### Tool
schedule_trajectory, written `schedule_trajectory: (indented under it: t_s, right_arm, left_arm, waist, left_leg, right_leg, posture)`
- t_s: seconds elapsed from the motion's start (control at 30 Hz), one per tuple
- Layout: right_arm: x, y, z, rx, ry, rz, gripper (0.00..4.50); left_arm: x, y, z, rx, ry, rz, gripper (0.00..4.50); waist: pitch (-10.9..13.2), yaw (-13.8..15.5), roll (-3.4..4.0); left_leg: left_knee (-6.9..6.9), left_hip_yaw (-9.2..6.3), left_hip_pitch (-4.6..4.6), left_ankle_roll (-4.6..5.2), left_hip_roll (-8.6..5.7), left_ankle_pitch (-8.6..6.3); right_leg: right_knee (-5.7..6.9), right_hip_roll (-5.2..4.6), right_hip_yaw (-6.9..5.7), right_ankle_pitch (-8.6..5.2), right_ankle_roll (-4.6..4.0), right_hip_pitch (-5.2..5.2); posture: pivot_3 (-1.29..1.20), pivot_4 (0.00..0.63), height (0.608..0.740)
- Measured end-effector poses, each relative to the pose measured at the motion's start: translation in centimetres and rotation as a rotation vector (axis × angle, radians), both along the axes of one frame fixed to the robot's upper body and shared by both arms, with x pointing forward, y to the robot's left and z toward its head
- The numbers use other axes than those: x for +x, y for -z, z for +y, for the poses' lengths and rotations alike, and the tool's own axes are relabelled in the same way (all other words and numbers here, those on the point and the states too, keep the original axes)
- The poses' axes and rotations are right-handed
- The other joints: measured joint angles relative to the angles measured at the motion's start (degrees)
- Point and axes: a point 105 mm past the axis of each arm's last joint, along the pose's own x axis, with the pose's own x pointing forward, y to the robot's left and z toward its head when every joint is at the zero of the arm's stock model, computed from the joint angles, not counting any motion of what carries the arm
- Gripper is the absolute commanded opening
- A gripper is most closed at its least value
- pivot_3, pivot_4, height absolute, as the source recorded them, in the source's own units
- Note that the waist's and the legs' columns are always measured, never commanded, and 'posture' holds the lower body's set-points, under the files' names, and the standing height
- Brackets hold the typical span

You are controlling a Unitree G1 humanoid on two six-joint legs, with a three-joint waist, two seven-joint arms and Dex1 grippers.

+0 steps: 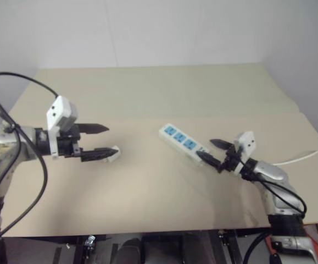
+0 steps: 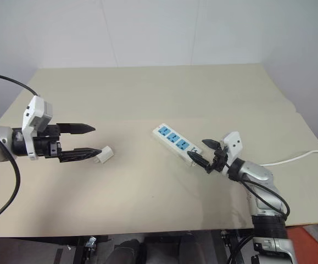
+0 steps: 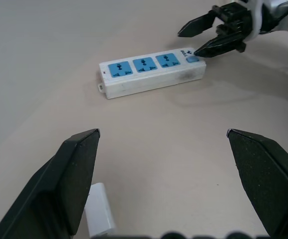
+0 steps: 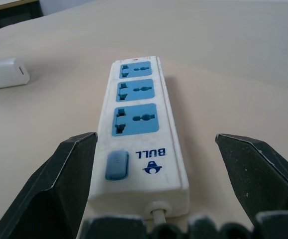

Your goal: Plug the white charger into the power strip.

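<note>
Silver-grey arms — each ending in two tapered black fingers (image 2: 76, 128) (ridged inner faces) — carry white boxy wrist cameras (image 1: 61, 113) and looping black cables (image 1: 16, 143).

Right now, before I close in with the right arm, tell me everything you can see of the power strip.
The power strip is a long, flat white bar, plastic by its look, lying flat on the beige table. Three blue socket faces sit in a row, all empty. At the end by the right gripper are a blue-grey switch, a blue logo, and a thin white cord leaving that end. The open right gripper straddles this switch end; contact cannot be told. The white charger lies apart, by the left gripper.
</note>
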Motion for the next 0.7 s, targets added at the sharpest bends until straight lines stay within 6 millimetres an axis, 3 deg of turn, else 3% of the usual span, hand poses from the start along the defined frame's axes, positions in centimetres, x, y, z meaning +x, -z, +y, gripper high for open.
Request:
schedule_trajectory:
  t_s: [0.27, 0.7]
  right_arm:
    - [0.4, 0.7, 1.8, -0.047, -0.083, -0.029, 4.47]
    - [2.3, 1.7, 1.7, -0.062, -0.061, -0.073, 4.47]
  left_arm:
    - [-0.1, 0.0, -0.1, -0.001, 0.015, 0.006, 4.50]
    - [-0.2, -0.1, -0.1, 0.000, 0.025, 0.004, 4.50]
  waist:
    - [0.0, 0.1, 0.00]
    - [0.0, -0.1, 0.00]
  left_leg:
    - [0.01, 0.00, 0.00, 0.00, 0.03, 0.00]
    - [0.00, 0.16, 0.25, 0.00, 0.10, 0.00]
  right_leg:
    - [-0.01, 0.00, 0.02, 0.00, 0.00, 0.01]
    - [0.04, 0.07, 0.21, 0.00, 0.00, 0.13]
  posture:
    - [0.00, 0.150, 0.740]
    - [0.00, 0.150, 0.740]
